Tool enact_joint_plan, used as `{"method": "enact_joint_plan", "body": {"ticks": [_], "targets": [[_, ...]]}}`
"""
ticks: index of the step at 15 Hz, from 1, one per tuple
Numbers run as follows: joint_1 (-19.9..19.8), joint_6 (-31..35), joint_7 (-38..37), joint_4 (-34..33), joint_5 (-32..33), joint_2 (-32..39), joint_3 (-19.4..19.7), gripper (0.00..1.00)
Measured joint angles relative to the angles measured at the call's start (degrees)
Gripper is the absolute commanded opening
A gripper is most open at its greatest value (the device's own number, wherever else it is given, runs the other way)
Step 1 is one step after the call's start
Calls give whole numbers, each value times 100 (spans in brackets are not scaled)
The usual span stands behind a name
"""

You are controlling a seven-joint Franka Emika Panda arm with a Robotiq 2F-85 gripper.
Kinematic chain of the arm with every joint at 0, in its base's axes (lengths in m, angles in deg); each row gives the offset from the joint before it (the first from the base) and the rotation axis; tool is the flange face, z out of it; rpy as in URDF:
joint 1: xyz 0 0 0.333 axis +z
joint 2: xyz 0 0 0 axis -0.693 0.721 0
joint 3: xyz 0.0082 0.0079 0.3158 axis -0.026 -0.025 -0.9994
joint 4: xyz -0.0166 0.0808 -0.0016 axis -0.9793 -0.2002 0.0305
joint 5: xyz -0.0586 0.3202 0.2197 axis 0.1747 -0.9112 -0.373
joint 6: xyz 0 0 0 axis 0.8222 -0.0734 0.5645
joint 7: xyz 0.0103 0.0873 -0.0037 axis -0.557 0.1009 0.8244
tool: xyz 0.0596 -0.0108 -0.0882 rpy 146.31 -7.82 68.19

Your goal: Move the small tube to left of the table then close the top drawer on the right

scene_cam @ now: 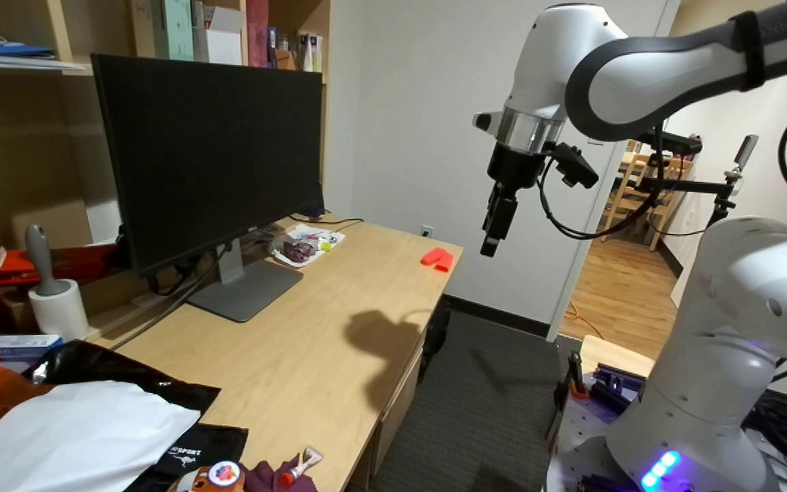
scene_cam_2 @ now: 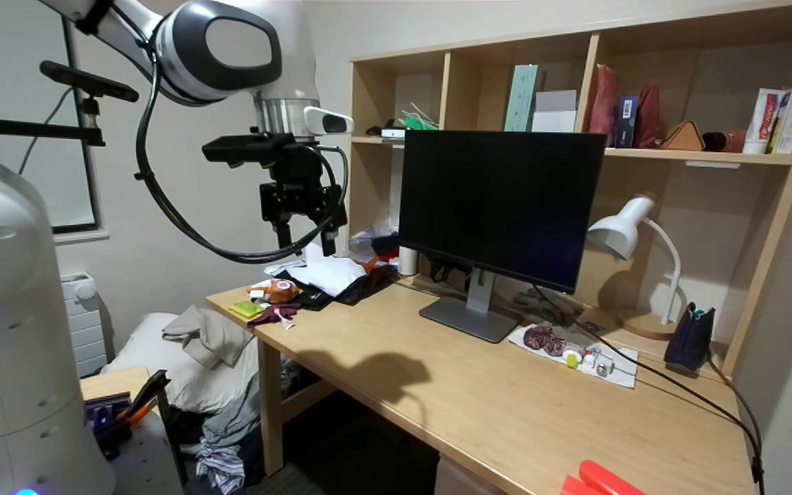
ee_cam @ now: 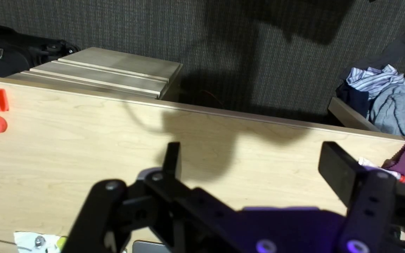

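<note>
The small tube [scene_cam: 307, 463] is pale with a red cap and lies against a dark purple cloth on the table [scene_cam: 325, 307], at one end near its front edge. It also shows in an exterior view [scene_cam_2: 285, 320]. In the wrist view the small tube [ee_cam: 366, 162] is partly hidden behind the right finger. My gripper [ee_cam: 250, 158] is open and empty, held well above the table's front part. It shows in both exterior views [scene_cam: 492, 239] [scene_cam_2: 306, 240]. Light wood drawer fronts [ee_cam: 118, 63] show under the table's front edge. No drawer interior shows, and the top one is partly hidden by the edge.
Two red pieces [scene_cam: 438, 259] lie at the opposite end from the tube. A monitor [scene_cam_2: 499, 206] stands at the back. A paper with small items [scene_cam_2: 575, 354] lies beside it, near a white lamp [scene_cam_2: 623, 227]. Bags [scene_cam: 79, 437] crowd the tube's end.
</note>
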Motion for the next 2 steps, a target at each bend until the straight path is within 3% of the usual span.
{"method": "enact_joint_plan", "body": {"ticks": [2], "targets": [[0,0,0,0,0,0,0,100]]}}
